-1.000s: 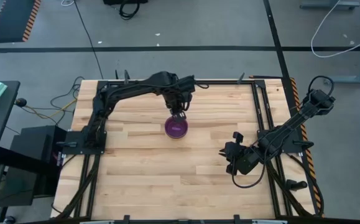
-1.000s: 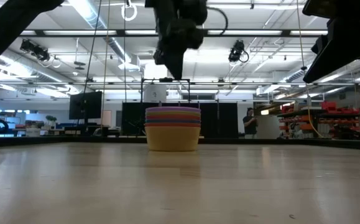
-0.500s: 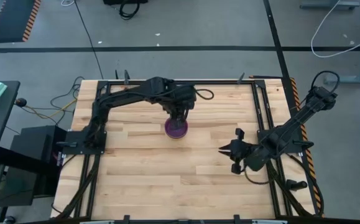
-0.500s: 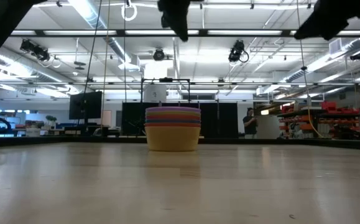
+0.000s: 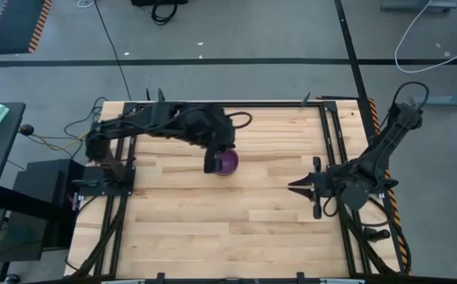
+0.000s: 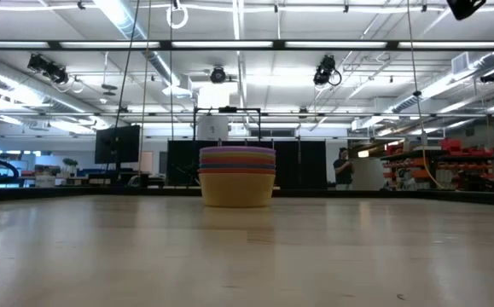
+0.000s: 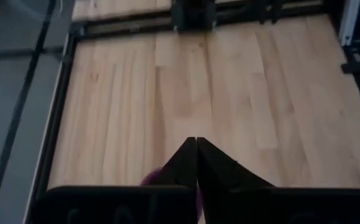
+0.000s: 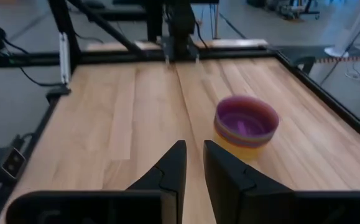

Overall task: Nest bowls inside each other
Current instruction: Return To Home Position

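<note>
The bowls (image 5: 226, 163) stand nested in one stack on the middle of the table. Purple is on top and the yellow bowl (image 6: 237, 189) sits at the bottom on the wood. The right wrist view shows the stack (image 8: 246, 128) too. My left gripper (image 5: 211, 166) hangs shut, high beside the stack's left side, and its fingers (image 7: 196, 142) meet above a sliver of the purple bowl (image 7: 151, 179). My right gripper (image 5: 293, 187) is near the table's right edge, pointing left toward the stack with its fingers (image 8: 193, 145) a little apart. Only a bit of my right gripper shows in the low view.
Bare wood lies all around the stack (image 6: 237, 176). A dark metal frame (image 5: 329, 134) runs along the table's edges, with the arm bases on it at left and right. A person (image 6: 342, 168) stands far off in the room behind.
My left gripper has risen from just above the stack and drawn toward the table's left, leaving the low view. My right gripper has risen. The stack has stayed where it was.
</note>
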You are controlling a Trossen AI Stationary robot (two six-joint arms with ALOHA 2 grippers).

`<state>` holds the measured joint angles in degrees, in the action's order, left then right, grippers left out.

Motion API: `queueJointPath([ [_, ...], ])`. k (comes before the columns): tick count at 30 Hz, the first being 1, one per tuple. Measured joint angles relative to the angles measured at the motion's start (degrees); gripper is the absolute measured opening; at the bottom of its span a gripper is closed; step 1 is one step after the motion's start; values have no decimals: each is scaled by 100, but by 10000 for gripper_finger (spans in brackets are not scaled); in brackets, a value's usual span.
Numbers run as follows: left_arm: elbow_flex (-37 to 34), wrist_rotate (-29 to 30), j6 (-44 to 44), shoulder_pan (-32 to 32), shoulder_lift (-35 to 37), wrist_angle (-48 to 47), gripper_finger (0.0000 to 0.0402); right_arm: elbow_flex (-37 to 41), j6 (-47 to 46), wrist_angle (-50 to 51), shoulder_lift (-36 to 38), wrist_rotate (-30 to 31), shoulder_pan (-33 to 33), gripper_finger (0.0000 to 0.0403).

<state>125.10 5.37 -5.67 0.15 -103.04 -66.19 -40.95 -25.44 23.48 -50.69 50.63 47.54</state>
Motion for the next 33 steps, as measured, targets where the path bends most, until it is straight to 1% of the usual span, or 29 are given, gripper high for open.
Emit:
queueJointPath([
  [3, -677, -1, -142, -37, 371, 592, 19, 50, 307, -319, 115, 11, 89, 62],
  [6, -1479, 1, -153, 35, 812, 1210, 26, 121, 804, -866, 233, -38, 195, 62],
  [9, -2347, -2, -102, 168, 1348, 1730, 26, 306, 1395, -1619, 442, -299, 339, 62],
  [11, -2943, 3, -53, 247, 1757, 2101, 21, 500, 1868, -2227, 626, -551, 445, 62],
  [15, -4079, 8, 60, 333, 2589, 2964, 11, 960, 2819, -3413, 1096, -1244, 635, 62],
  [18, -4804, -3, 89, 323, 3192, 3642, 10, 1324, 3343, -4091, 1529, -1739, 697, 62],
  [20, -5223, -5, 100, 291, 3557, 3922, 12, 1550, 3611, -4429, 1830, -2120, 702, 62],
  [23, -5699, -6, 177, 264, 4011, 4334, 21, 1801, 3913, -4804, 2243, -2701, 698, 62],
  [26, -5992, -5, 230, 236, 4351, 4636, 28, 1837, 4056, -4851, 2620, -3061, 702, 62],
  [29, -6166, -3, 203, 224, 4572, 4683, 28, 1834, 3972, -4863, 2887, -3118, 702, 62],
  [33, -6254, -5, 344, 153, 4692, 4733, 21, 1834, 3896, -4849, 2948, -3123, 701, 62],
])
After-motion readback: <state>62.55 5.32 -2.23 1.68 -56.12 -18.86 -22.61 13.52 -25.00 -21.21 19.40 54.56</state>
